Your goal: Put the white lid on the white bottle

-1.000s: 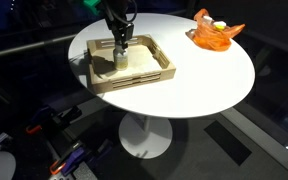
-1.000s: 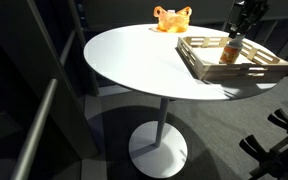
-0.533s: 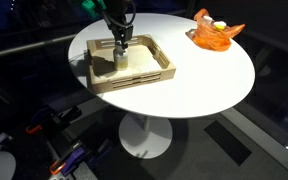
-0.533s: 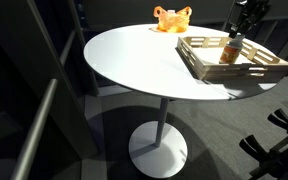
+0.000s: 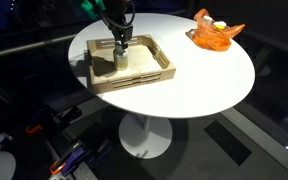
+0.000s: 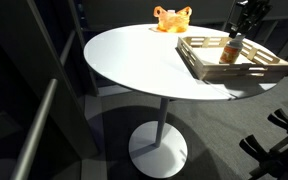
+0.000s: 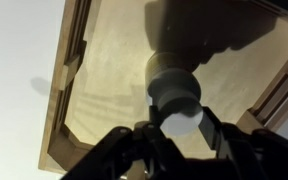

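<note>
The white bottle stands inside the wooden tray on the round white table; it also shows in an exterior view. My gripper hangs straight above the bottle, also seen in an exterior view. In the wrist view the gripper is shut on the white lid, a small pale disc between the two fingers. The lid sits right at the bottle's neck. Whether lid and neck touch cannot be told.
The tray's walls surround the bottle with open tray floor between. An orange thing with a white object in it lies at the far edge of the table, also in an exterior view. Dark floor and equipment surround the table.
</note>
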### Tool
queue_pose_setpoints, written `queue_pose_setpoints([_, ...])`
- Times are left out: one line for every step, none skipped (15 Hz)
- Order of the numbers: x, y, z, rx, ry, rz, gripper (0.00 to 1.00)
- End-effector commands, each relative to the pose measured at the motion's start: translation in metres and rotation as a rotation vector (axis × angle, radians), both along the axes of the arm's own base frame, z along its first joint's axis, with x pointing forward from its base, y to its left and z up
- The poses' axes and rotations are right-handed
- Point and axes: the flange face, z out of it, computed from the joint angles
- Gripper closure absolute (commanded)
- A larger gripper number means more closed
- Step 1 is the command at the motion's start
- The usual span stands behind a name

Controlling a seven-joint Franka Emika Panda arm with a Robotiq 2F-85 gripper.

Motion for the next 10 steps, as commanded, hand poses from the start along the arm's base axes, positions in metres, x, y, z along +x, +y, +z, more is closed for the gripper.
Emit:
queue_pose_setpoints([-0.01,0.001,-0.017,0.016,0.022,-0.021,0.69])
queue_pose_setpoints([-0.01,0.001,-0.017,0.017,0.022,-0.021,0.45])
queue_pose_setpoints([-0.01,0.001,-0.017,0.018,0.022,-0.022,0.3])
queue_pose_setpoints([-0.013,0.002,-0.022,0.018,0.033,-0.022,0.23])
queue_pose_setpoints([-0.015,0.002,-0.027,0.019,0.045,-0.023,0.17])
queue_pose_setpoints([-0.018,0.002,-0.032,0.02,0.057,-0.023,0.1])
queue_pose_setpoints([-0.019,0.002,-0.035,0.021,0.062,-0.024,0.02])
queue_pose_setpoints([-0.02,0.001,-0.037,0.022,0.068,-0.026,0.0])
queue_pose_setpoints([-0.021,0.0,-0.037,0.023,0.071,-0.027,0.0])
queue_pose_setpoints([-0.02,-0.001,-0.035,0.021,0.071,-0.028,0.0])
